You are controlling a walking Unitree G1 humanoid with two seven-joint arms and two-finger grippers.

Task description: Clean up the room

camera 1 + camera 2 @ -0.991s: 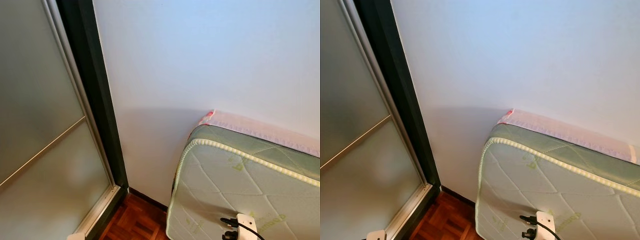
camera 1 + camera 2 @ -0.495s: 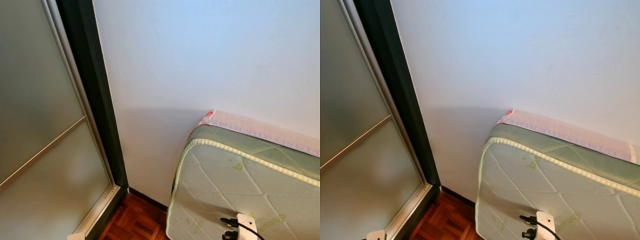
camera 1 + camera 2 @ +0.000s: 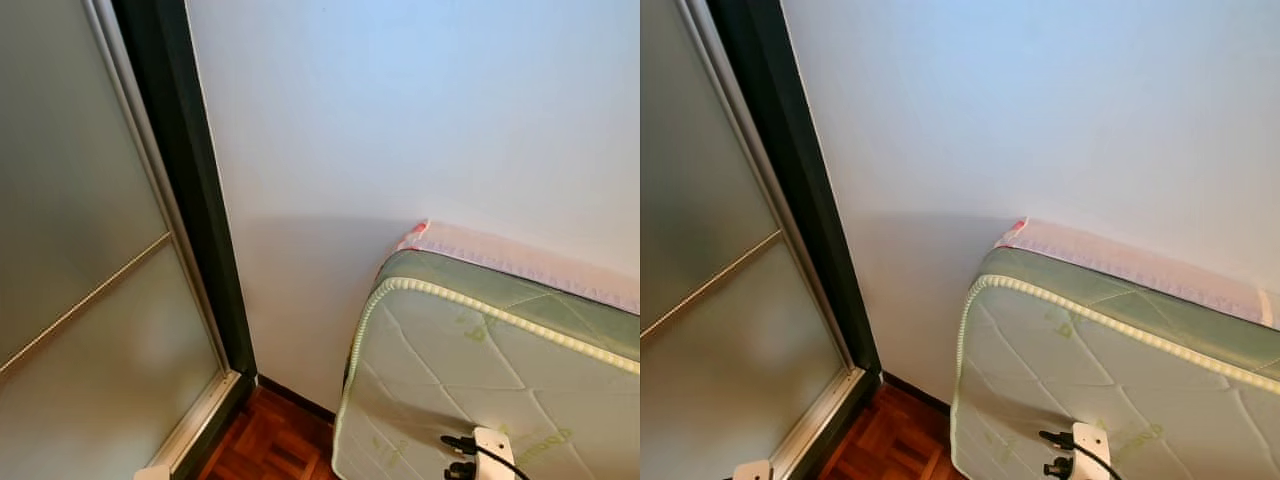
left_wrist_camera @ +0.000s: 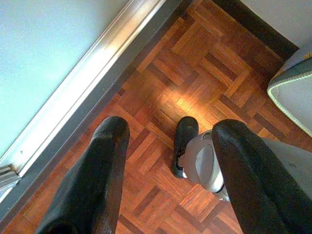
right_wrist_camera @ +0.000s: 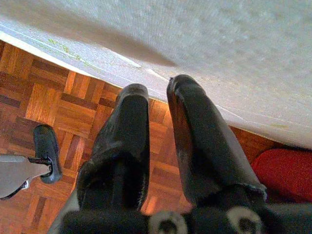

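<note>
Pale green quilting marks the mattress (image 3: 480,370) leaning on edge against the white wall (image 3: 420,110), exactly where it stood a second ago; nothing in the head views has shifted. A white part of the right gripper, with black plugs, shows in front of its lower face. Beside it runs the frosted sliding door (image 3: 80,300) in its dark frame. The left gripper (image 4: 168,161) hangs with fingers spread over the parquet floor (image 4: 195,83), above the robot's own foot (image 4: 184,145). The right gripper (image 5: 158,122) hangs nearly closed, empty, just beside the mattress's lower edge.
</note>
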